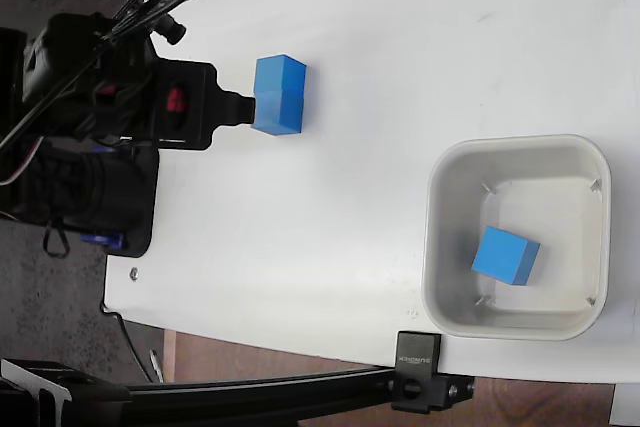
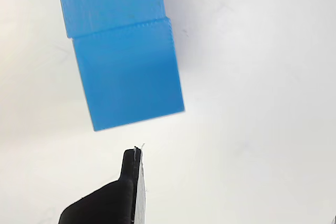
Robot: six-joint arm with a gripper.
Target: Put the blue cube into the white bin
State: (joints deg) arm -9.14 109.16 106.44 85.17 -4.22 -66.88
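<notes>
Two blue cubes sit side by side and touching on the white table; in the wrist view one (image 2: 128, 74) is in the middle and the other (image 2: 107, 1) at the top edge. The fixed view shows the same pair (image 1: 278, 95) at upper left. My gripper (image 1: 243, 107) is just left of that pair, its black fingertip at the pair's side. In the wrist view only one black finger (image 2: 131, 169) shows, just short of the nearer cube, with nothing beside it, so the jaws stand open and empty. The white bin (image 1: 440, 247) stands at the right with another blue cube (image 1: 505, 255) inside.
The arm's black body and cables (image 1: 90, 97) fill the left side of the fixed view. A black clamp (image 1: 418, 357) and rail run along the table's lower edge, just below the bin. Bare white table lies between the cube pair and the bin.
</notes>
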